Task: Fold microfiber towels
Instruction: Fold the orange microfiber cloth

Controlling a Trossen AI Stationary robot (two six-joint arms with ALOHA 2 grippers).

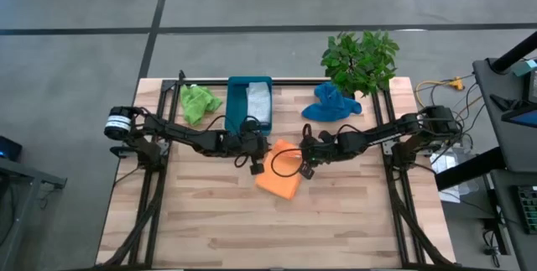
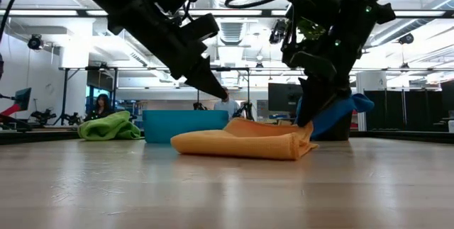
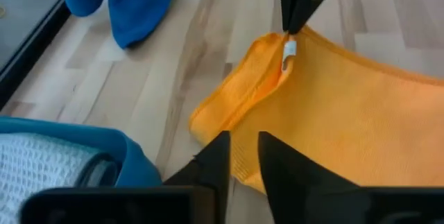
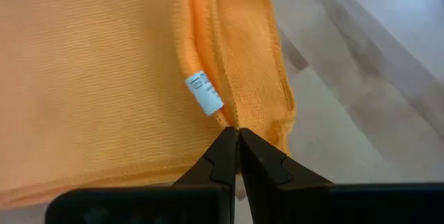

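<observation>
**Orange towel mid-fold, right hand on it**

The orange towel (image 1: 279,181) lies doubled over near the tabletop's middle, soft ribbed microfiber, white tag showing. The right hand (image 4: 236,139) is pressed together, pinching the layered edge, likely to keep the fold aligned. The left hand (image 3: 241,156) hovers slightly spread over the opposite corner.

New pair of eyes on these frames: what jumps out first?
The orange towel, partly folded at mid-table, with both arms meeting over it: the right gripper is pinched shut on its edge by the white label, and the left gripper is open at the opposite corner. Behind sit a teal tray holding a grey towel, a lime green towel to its left and a blue towel by a potted plant.
</observation>
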